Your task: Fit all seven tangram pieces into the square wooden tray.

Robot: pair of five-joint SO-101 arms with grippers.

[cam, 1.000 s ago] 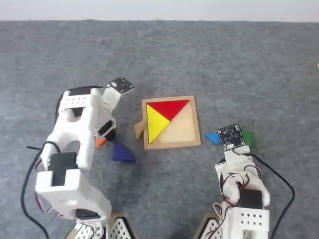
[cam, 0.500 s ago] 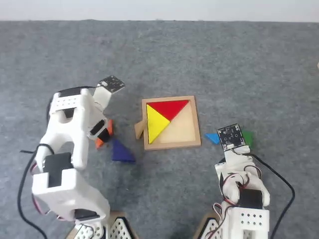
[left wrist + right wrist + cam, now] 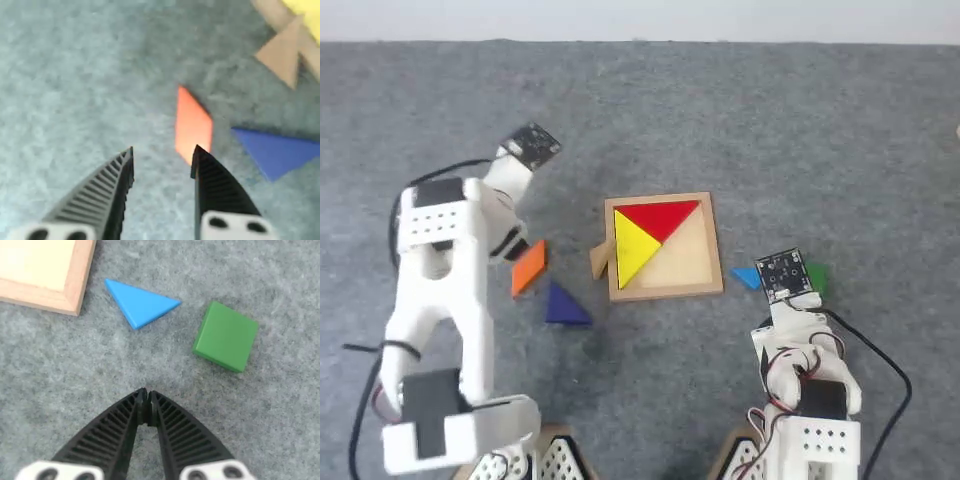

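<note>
**Inspection: tangram tray, two pieces seated, five outside**

The square wooden tray (image 3: 712, 285) sits at the middle of the grey carpeted surface (image 3: 720, 120). Two pieces are inside it. The red triangle (image 3: 660, 217) has its long side along the far wall and its apex pointing to the tray's centre. The yellow triangle (image 3: 634, 248) has its long side along the left wall and its apex pointing right. The two meet along a diagonal. The right and near part of the tray floor is bare.

A plain tan wooden triangle (image 3: 600, 260) lies against the outside of the tray's left wall. Further left is the orange parallelogram (image 3: 529, 267), its long axis running from near-left to far-right. The dark blue triangle (image 3: 564, 305) lies just near and right of the parallelogram, one corner pointing far.

To the right of the tray are the light blue triangle (image 3: 140, 305) and, beyond it, the green square (image 3: 226, 336), close together but apart.

The left gripper (image 3: 164, 150) has its fingers spread with nothing between them. It is above the carpet with the orange parallelogram just past one fingertip. The right gripper (image 3: 146, 392) has its fingertips pressed together, gripping nothing, on the near side of the light blue triangle and green square.
</note>
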